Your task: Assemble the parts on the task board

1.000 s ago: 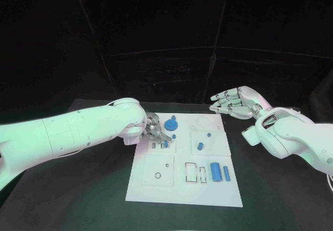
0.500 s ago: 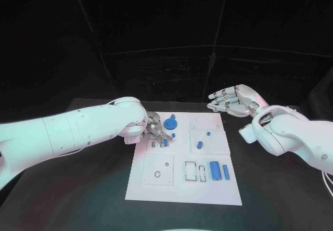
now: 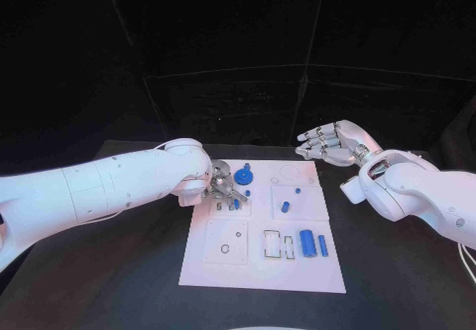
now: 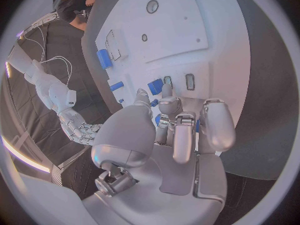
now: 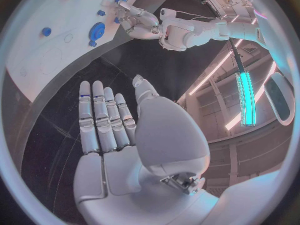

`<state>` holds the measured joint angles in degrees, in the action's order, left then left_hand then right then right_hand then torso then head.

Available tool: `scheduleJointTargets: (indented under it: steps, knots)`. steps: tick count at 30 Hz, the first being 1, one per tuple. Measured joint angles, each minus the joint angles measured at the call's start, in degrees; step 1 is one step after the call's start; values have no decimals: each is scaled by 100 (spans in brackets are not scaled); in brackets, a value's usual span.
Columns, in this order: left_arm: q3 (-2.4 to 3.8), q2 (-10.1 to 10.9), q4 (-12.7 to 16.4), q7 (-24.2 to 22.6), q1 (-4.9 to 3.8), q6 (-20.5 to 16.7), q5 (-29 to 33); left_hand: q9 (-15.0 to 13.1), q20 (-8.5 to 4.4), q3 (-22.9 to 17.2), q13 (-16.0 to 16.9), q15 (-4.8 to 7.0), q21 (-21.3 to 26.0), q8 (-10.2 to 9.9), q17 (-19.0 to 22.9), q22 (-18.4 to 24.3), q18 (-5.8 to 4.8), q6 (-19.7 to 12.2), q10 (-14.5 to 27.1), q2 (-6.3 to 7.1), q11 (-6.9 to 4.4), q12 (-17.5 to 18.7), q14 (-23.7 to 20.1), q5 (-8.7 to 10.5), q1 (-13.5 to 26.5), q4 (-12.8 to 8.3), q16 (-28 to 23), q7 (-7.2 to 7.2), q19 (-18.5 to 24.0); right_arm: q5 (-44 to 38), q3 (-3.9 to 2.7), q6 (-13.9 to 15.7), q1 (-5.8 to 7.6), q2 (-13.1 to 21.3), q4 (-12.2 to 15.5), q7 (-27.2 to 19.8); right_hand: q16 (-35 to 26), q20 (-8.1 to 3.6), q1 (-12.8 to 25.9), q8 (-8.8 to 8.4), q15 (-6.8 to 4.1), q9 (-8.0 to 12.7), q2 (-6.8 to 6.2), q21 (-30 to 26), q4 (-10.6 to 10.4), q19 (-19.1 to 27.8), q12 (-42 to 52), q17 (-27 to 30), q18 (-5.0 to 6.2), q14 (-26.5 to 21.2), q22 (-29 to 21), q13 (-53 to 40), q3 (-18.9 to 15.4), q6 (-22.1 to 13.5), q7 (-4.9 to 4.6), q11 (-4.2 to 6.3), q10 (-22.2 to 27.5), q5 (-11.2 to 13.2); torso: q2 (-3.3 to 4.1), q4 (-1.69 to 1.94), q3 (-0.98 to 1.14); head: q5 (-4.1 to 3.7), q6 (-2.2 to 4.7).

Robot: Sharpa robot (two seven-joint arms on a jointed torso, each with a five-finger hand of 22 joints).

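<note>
Right hand point(image 3: 332, 145) drifted slightly toward board's far edge; left hand point(image 3: 222, 184) shifted little over small blue part point(image 3: 236, 202)

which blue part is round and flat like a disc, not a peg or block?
The blue disc at the task board's far end, just beside the left hand. The other blue parts are cylinders or small pegs.

No legible txt or labels anywhere.

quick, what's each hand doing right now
left hand: fingers pointing down above the task board near blue parts; cannot tell if holding one
right hand: open, holding nothing
</note>
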<state>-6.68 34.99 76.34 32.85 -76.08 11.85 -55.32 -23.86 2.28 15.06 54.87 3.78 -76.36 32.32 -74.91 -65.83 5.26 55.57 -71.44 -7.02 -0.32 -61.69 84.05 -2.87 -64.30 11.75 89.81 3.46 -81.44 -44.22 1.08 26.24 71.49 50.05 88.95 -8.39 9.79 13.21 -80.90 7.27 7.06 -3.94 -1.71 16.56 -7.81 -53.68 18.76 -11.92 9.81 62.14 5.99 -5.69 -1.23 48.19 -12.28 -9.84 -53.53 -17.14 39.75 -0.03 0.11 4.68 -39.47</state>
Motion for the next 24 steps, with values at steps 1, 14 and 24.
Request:
scheduleJointTargets:
  steps: [1,14,24]
  knots:
    - [-1,-3,-2,-1,0,3,0,-8,0,-15,0,0,0,8,0,0,0,-1,0,0,0,0,0,0,0,-15,0,-1,0,1,0,-2,0,-3,-4,1,0,0,-1,0,0,0,1,0,0,0,0,3,0,0,0,3,0,0,0,0,0,0,0,0,0,0,-1]
    - [-24,-51,-29,-12,0,35,2,-69,0,-51,14,0,0,54,0,-14,0,-62,0,-36,0,0,0,0,-132,-83,0,-21,0,6,1,-21,0,-39,-43,6,-22,0,-22,0,0,0,22,0,0,0,0,13,0,0,-5,18,0,1,0,0,0,0,0,0,-1,-17,-17]
    - [-47,-63,-36,-18,0,47,2,-109,0,-101,14,0,0,78,0,-23,0,-82,0,-66,0,1,0,0,-205,-165,0,-1,0,8,1,-32,-1,-55,-61,9,-21,0,-22,0,0,0,22,0,0,0,0,19,0,0,-10,18,0,1,0,0,0,0,0,0,-1,-20,-30]
